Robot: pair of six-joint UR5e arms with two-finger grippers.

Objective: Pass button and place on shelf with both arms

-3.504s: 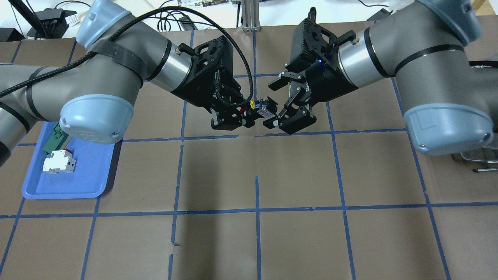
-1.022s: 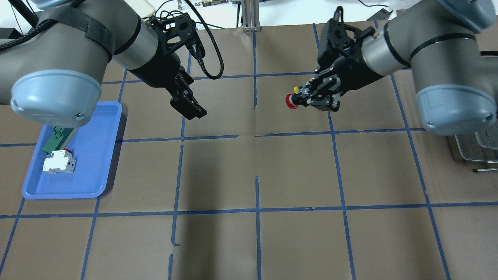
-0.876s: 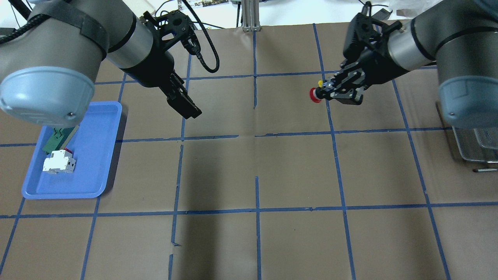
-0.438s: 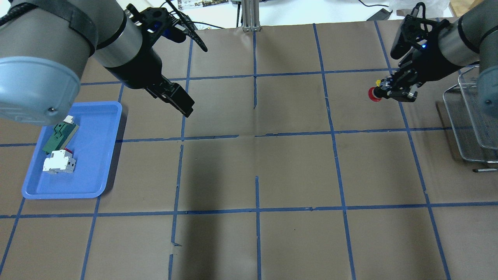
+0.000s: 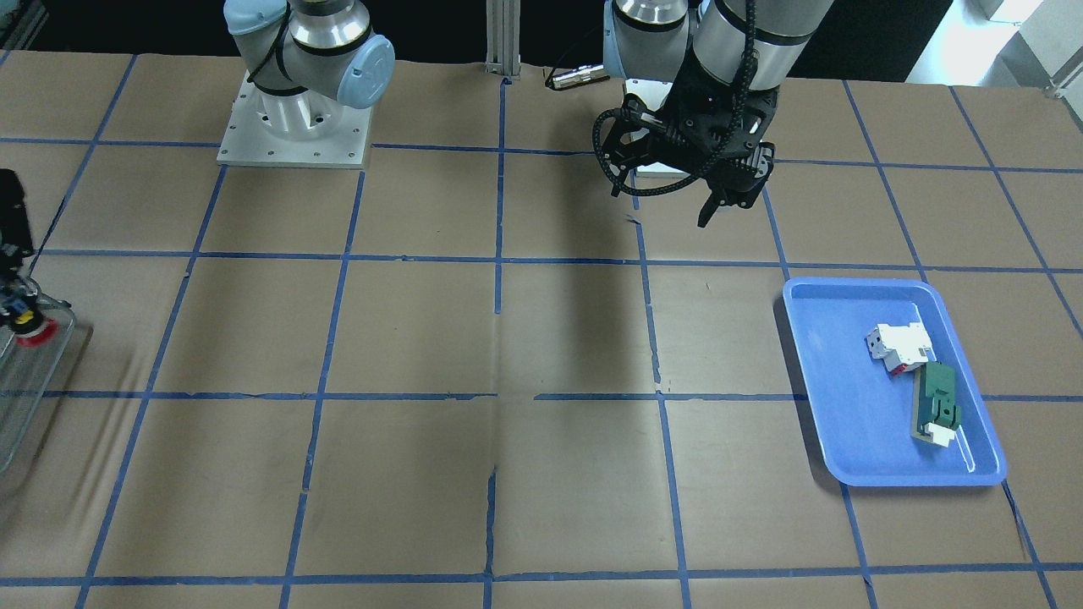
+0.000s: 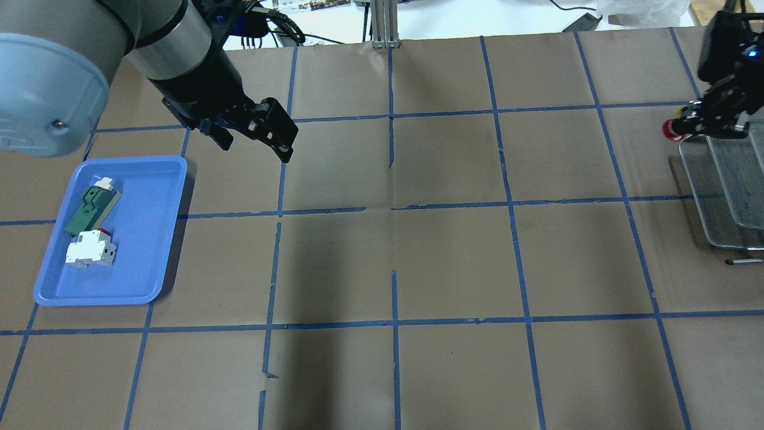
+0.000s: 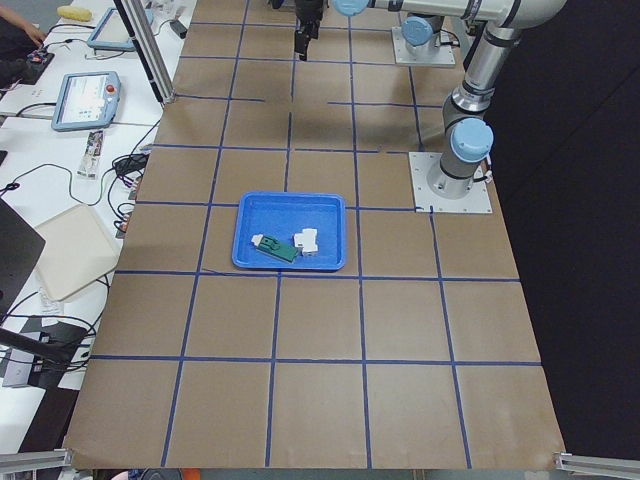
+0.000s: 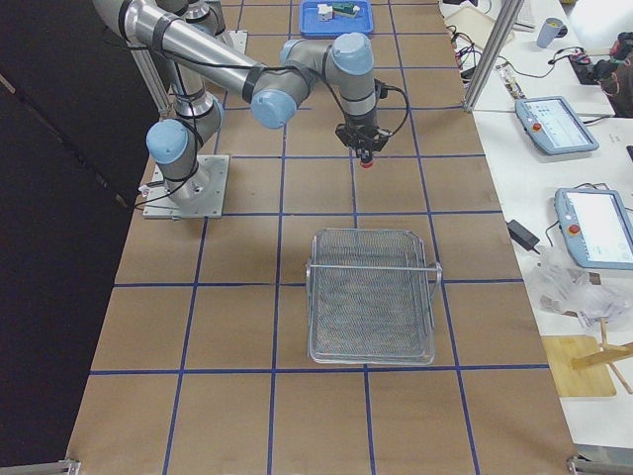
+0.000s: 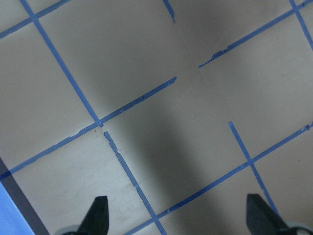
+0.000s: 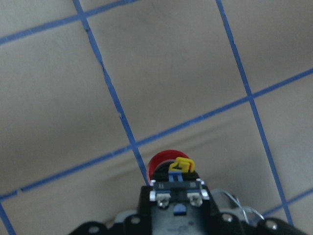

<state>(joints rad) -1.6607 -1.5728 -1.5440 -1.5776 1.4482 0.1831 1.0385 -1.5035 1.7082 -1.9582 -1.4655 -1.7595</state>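
The button, with its red cap (image 6: 673, 129), is clamped in my right gripper (image 6: 704, 122), which is shut on its base. It hangs above the table at the near edge of the wire shelf (image 6: 695, 185). The right wrist view shows the red cap and yellow ring (image 10: 168, 164) sticking out past the fingers, and the button also shows in the right exterior view (image 8: 366, 161). My left gripper (image 6: 255, 138) is open and empty, above the table to the right of the blue tray (image 6: 149, 239). Its two fingertips (image 9: 98, 215) frame bare paper.
The blue tray holds a white block with a red part (image 6: 89, 248) and a green-and-white flat piece (image 6: 92, 203). The wire shelf (image 8: 310, 307) stands at the table's right end. Brown paper with a blue tape grid covers the table.
My right gripper has carried the button far to the right, up to the wire shelf. My left arm has drawn back toward the left, its gripper empty and open.
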